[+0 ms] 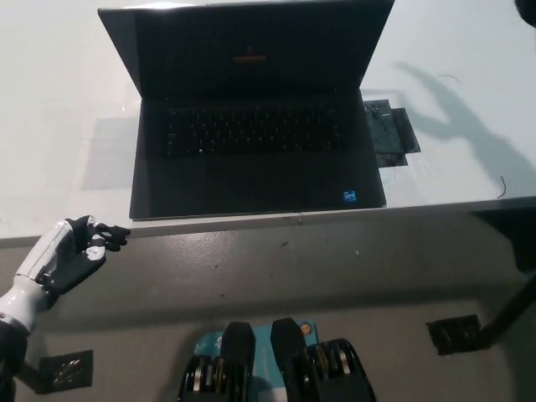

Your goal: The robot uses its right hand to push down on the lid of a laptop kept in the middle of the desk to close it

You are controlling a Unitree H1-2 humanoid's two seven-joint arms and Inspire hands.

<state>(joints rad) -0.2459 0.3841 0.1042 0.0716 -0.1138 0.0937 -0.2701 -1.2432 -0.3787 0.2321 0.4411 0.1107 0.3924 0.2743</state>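
While its lid stands raised, the black laptop sits open in the middle of the white counter, dark screen showing a small orange mark, a blue sticker by the keyboard. Low at the left, off the counter's edge, the white left hand rests with fingers half curled, holding nothing.

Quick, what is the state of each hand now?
Left hand: half open, holding nothing, resting below the desk edge.
Right hand: barely in view at the top right; its shadow falls on the desk.
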